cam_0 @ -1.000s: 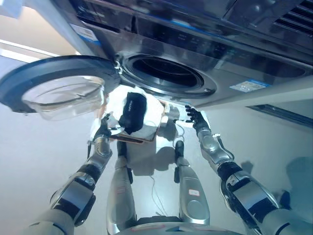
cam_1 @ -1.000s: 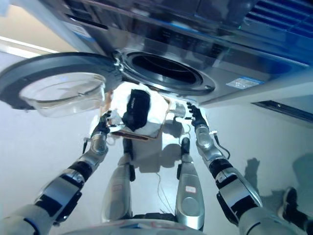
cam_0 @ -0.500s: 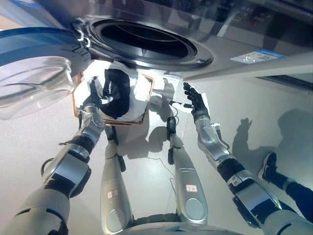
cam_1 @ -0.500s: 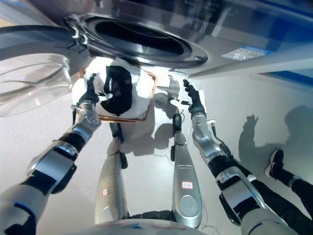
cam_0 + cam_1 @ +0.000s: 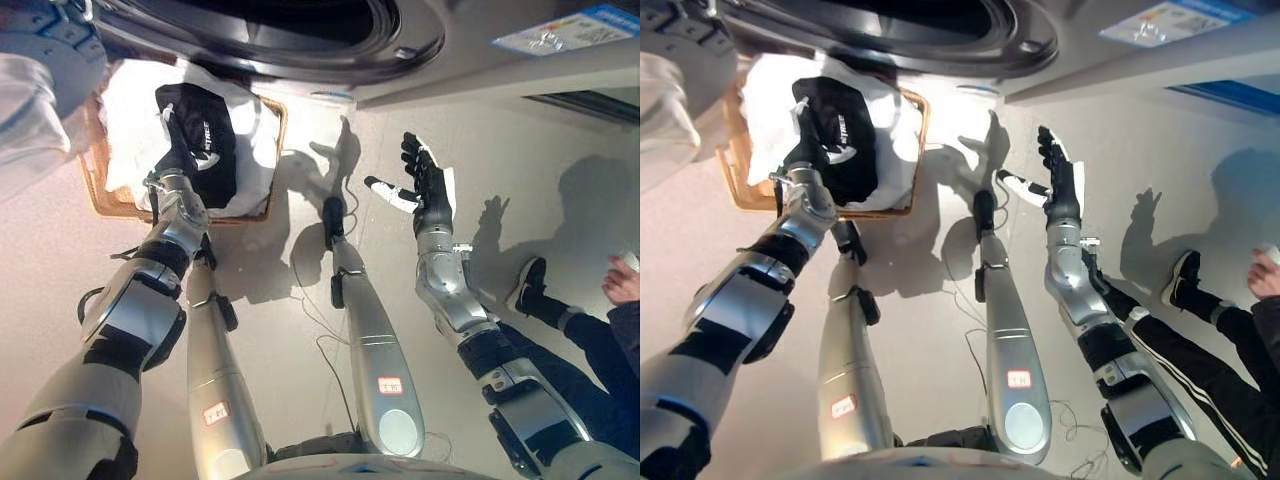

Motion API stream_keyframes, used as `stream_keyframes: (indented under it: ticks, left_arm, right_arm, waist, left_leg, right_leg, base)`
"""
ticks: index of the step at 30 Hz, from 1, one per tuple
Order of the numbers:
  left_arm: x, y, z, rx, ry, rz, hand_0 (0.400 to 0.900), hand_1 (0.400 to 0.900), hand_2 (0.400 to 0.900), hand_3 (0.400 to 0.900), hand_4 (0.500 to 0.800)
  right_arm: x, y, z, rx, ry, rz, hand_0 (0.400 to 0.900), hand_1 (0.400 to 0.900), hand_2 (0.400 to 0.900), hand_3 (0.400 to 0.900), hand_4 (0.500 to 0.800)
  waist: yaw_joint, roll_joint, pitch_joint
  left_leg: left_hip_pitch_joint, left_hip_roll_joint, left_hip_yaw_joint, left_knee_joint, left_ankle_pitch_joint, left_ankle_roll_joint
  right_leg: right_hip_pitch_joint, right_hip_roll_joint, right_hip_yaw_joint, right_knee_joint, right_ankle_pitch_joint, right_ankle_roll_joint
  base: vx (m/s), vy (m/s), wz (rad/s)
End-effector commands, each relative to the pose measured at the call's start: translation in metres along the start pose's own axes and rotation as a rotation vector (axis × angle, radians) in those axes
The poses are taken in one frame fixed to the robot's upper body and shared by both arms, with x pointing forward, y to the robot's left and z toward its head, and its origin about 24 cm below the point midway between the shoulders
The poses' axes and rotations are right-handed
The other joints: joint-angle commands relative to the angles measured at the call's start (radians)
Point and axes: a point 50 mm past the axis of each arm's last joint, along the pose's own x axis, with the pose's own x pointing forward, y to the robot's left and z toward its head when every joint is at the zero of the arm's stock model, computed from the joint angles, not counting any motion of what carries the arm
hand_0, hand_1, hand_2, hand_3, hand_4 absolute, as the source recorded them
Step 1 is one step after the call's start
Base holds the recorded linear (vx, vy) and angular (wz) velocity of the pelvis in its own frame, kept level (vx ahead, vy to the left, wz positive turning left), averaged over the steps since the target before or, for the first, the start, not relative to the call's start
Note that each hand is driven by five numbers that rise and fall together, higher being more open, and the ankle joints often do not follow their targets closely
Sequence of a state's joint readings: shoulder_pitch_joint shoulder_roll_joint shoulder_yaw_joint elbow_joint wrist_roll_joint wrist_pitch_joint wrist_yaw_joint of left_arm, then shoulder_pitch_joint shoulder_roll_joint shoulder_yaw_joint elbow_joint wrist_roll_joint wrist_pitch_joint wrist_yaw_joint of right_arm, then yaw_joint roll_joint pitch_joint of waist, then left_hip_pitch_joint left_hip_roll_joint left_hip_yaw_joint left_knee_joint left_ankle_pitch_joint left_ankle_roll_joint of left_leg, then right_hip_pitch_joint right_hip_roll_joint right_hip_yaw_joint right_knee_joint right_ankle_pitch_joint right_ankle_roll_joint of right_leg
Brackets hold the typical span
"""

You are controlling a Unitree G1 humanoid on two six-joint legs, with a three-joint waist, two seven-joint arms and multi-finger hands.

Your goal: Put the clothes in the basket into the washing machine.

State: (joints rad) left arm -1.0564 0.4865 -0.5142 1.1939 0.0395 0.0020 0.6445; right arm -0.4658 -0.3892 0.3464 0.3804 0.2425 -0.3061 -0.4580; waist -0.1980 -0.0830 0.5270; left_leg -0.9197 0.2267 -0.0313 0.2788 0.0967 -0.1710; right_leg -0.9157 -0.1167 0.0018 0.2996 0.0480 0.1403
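A brown wicker basket [image 5: 278, 150] stands on the floor under the washing machine's open drum mouth [image 5: 290, 30]. In it lies white cloth [image 5: 255, 140] with a black garment [image 5: 210, 130] on top. My left hand [image 5: 170, 175] reaches in from the lower left and rests against the black garment; dark on dark hides its grip. To the right of the basket, my right hand [image 5: 428, 190] hovers above the floor, open with fingers spread and holding nothing.
The washer's round door [image 5: 45, 60] hangs open at the upper left, partly over the basket's left end. A person's legs and shoe [image 5: 545, 300] stretch in from the right, with a hand [image 5: 622, 280] at the right edge. A grey floor surrounds the basket.
The camera has tipped down: the washer has slid to the top edge and a person's legs now show on the right. My left hand stays at the black garment; my right hand stays open.
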Motion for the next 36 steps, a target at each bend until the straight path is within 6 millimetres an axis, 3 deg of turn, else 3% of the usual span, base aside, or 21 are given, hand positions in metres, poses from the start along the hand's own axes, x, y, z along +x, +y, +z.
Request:
stream_keyframes:
  ticks: [1, 5, 6, 7, 8, 20, 27, 31, 36]
  left_arm:
    - [0.007, 0.014, -0.008, 0.019, 0.058, 0.07, 0.9, 0.9, 0.9, 0.9, 0.8]
    - [0.002, 0.003, -0.006, 0.01, 0.07, 0.023, 0.9, 0.9, 0.9, 0.9, 0.8]
    - [0.0, 0.0, -0.006, 0.002, 0.074, 0.012, 0.761, 0.761, 0.761, 0.761, 0.716]
    - [0.0, -0.002, -0.005, 0.001, 0.072, 0.002, 0.518, 0.518, 0.518, 0.518, 0.571]
    - [-0.001, -0.003, -0.005, 0.007, 0.075, -0.007, 0.4, 0.4, 0.4, 0.4, 0.5]
    - [-0.005, -0.009, -0.01, 0.011, 0.093, -0.036, 0.4, 0.4, 0.4, 0.4, 0.5]
    - [-0.017, -0.025, -0.019, -0.076, 0.157, -0.099, 0.4, 0.4, 0.4, 0.4, 0.5]
    - [-0.022, -0.031, -0.022, -0.241, 0.217, -0.133, 0.4, 0.4, 0.4, 0.4, 0.5]
    - [-0.022, -0.034, -0.013, -0.635, 0.31, -0.173, 0.4, 0.4, 0.4, 0.4, 0.5]
  right_arm:
    - [-0.008, -0.028, 0.022, -0.028, -0.161, -0.077, 0.9, 0.9, 0.9, 0.9, 0.8]
    - [-0.01, -0.029, 0.022, -0.027, -0.164, -0.093, 0.9, 0.9, 0.9, 0.9, 0.8]
    - [-0.01, -0.029, 0.022, -0.028, -0.166, -0.092, 0.9, 0.9, 0.9, 0.9, 0.8]
    - [-0.01, -0.029, 0.021, -0.033, -0.162, -0.091, 0.9, 0.9, 0.9, 0.9, 0.8]
    - [-0.01, -0.028, 0.021, -0.031, -0.16, -0.089, 0.9, 0.9, 0.9, 0.9, 0.8]
    - [-0.011, -0.019, 0.002, -0.025, -0.071, -0.046, 0.9, 0.9, 0.9, 0.9, 0.8]
    - [-0.011, -0.012, -0.019, -0.059, 0.042, -0.009, 0.9, 0.9, 0.9, 0.9, 0.8]
    - [-0.011, -0.013, -0.028, -0.074, 0.101, 0.001, 0.9, 0.9, 0.9, 0.9, 0.8]
    - [-0.013, -0.022, -0.041, -0.092, 0.181, -0.009, 0.9, 0.9, 0.9, 0.9, 0.8]
  waist:
    - [-0.008, 0.003, -0.025]
    - [-0.01, 0.01, -0.028]
    - [-0.009, 0.012, -0.03]
    - [-0.009, 0.014, -0.031]
    - [-0.01, 0.013, -0.033]
    - [-0.011, 0.025, -0.068]
    - [0.0, 0.041, -0.07]
    - [0.009, 0.055, -0.065]
    - [0.012, 0.081, -0.078]
  left_leg:
    - [-0.081, 0.061, -0.124, -0.003, 0.07, -0.033]
    - [-0.115, 0.057, -0.135, 0.009, 0.07, -0.035]
    - [-0.12, 0.057, -0.136, 0.01, 0.071, -0.035]
    - [-0.123, 0.058, -0.136, 0.007, 0.071, -0.035]
    - [-0.126, 0.059, -0.135, 0.007, 0.071, -0.035]
    - [-0.055, 0.064, -0.104, -0.018, 0.078, -0.043]
    - [0.151, 0.055, -0.046, -0.09, 0.083, -0.042]
    - [0.283, 0.056, -0.003, -0.136, 0.087, -0.04]
    - [0.396, 0.05, 0.027, -0.177, 0.087, -0.036]
  right_leg:
    - [-0.096, -0.02, 0.041, 0.119, 0.018, 0.054]
    - [-0.129, -0.016, 0.038, 0.139, 0.013, 0.051]
    - [-0.136, -0.015, 0.04, 0.143, 0.012, 0.05]
    - [-0.141, -0.013, 0.041, 0.145, 0.011, 0.049]
    - [-0.146, -0.012, 0.041, 0.145, 0.012, 0.048]
    - [-0.102, -0.003, 0.052, 0.12, 0.019, 0.044]
    - [0.046, -0.004, 0.09, 0.08, 0.012, 0.041]
    - [0.154, -0.017, 0.106, 0.042, 0.009, 0.045]
    - [0.261, -0.033, 0.118, -0.008, 0.011, 0.051]
  base:
    - [-0.04, -0.047, -0.01]
    - [-0.01, -0.02, 0.01]
    - [0.0, 0.0, 0.0]
    - [-0.01, -0.018, -0.04]
    - [-0.01, -0.013, -0.06]
    - [0.0, 0.003, -0.06]
    - [0.03, 0.036, -0.11]
    - [0.06, 0.054, -0.14]
    - [0.07, 0.031, -0.03]
